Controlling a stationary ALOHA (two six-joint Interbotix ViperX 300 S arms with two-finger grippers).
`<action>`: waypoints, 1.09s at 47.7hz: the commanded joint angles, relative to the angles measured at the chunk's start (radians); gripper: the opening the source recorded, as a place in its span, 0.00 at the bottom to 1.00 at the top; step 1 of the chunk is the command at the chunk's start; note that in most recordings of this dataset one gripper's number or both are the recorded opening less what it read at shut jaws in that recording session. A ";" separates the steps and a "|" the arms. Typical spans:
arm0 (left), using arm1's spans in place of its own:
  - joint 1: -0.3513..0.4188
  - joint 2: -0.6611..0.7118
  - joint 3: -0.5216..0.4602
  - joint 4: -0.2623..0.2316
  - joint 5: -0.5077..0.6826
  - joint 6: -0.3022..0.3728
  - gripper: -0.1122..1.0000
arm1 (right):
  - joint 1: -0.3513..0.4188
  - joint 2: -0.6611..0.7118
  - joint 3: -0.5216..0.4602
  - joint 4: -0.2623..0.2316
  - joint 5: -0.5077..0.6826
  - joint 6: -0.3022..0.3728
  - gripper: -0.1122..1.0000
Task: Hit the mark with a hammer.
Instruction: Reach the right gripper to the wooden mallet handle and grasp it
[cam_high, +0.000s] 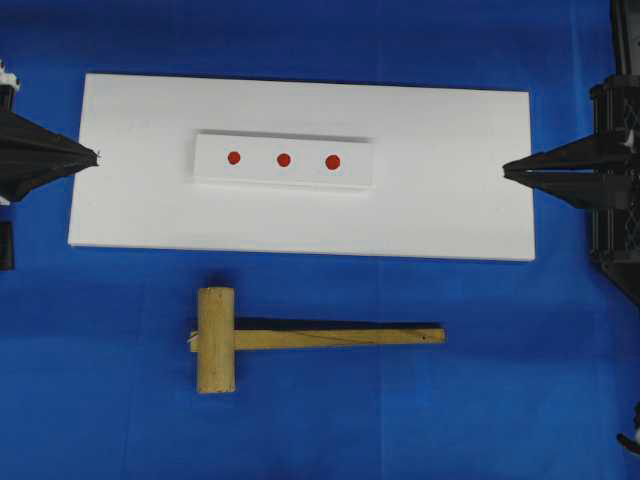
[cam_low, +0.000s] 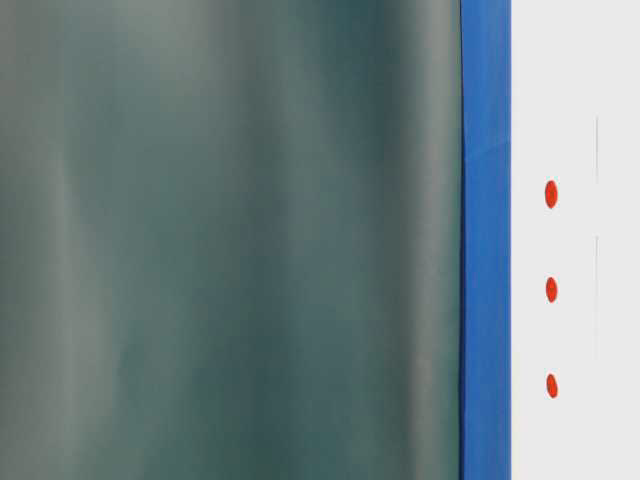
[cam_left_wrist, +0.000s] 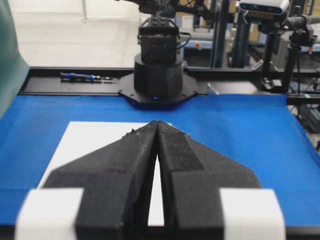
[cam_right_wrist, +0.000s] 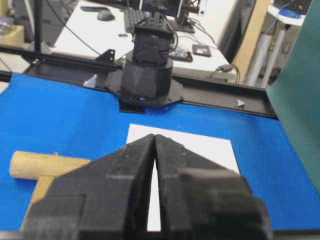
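Overhead, hammer (cam_high: 300, 338) lying below white strip (cam_high: 284, 160), unlabelled.

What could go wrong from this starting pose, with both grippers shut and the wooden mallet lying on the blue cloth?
1. The light wooden mallet lies flat, so the slim handle may slip or twist when pinched.
2. The small middle red dot sits close between two other red dots, so a tilted swing could hit a neighbour.
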 joint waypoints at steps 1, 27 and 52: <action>-0.028 0.002 -0.018 -0.006 -0.003 -0.005 0.10 | 0.009 0.014 -0.034 0.000 0.000 0.009 0.10; -0.029 0.008 -0.015 -0.008 0.023 -0.005 0.10 | 0.196 0.387 -0.239 0.006 0.074 0.075 0.08; -0.028 0.002 -0.011 -0.008 0.021 -0.006 0.10 | 0.267 0.899 -0.414 0.092 -0.071 0.156 0.88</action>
